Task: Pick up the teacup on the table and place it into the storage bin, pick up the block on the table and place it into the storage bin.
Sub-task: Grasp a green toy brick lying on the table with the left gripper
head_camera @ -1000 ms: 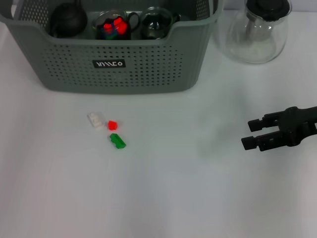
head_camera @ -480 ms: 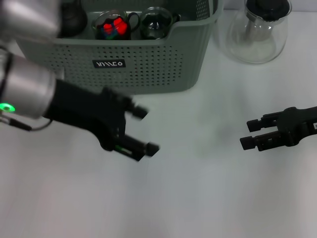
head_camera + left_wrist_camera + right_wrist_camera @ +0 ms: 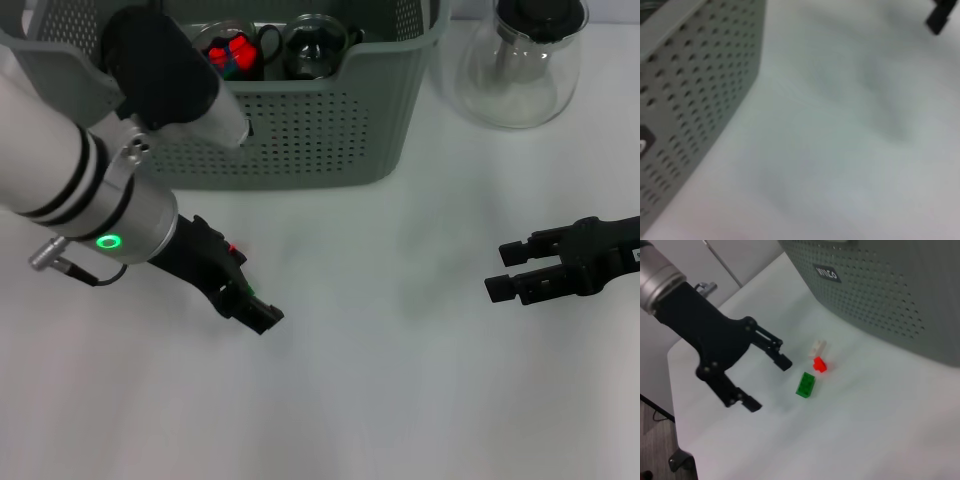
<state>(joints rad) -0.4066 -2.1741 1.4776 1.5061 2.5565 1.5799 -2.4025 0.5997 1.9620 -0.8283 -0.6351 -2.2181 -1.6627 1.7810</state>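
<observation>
White counter [image 3: 400, 400]: our left gripper [image 3: 760, 377], jaws spread and empty, has swung down over the blocks [image 3: 806, 385], lower left of head frame. Right gripper [image 3: 510, 270] waits open at right edge; block pickup looks next.

Clear glass teapot [image 3: 518, 62] with black lid [image 3: 541, 17] standing upright at the table's far right, just beside the perforated basket's right end, touching or not: can't tell. White tabletop [image 3: 400, 380] throughout, edge and darker floor [image 3: 655, 440] below visible in right wrist view. Pale wall panels [image 3: 747, 257] behind the table there.
</observation>
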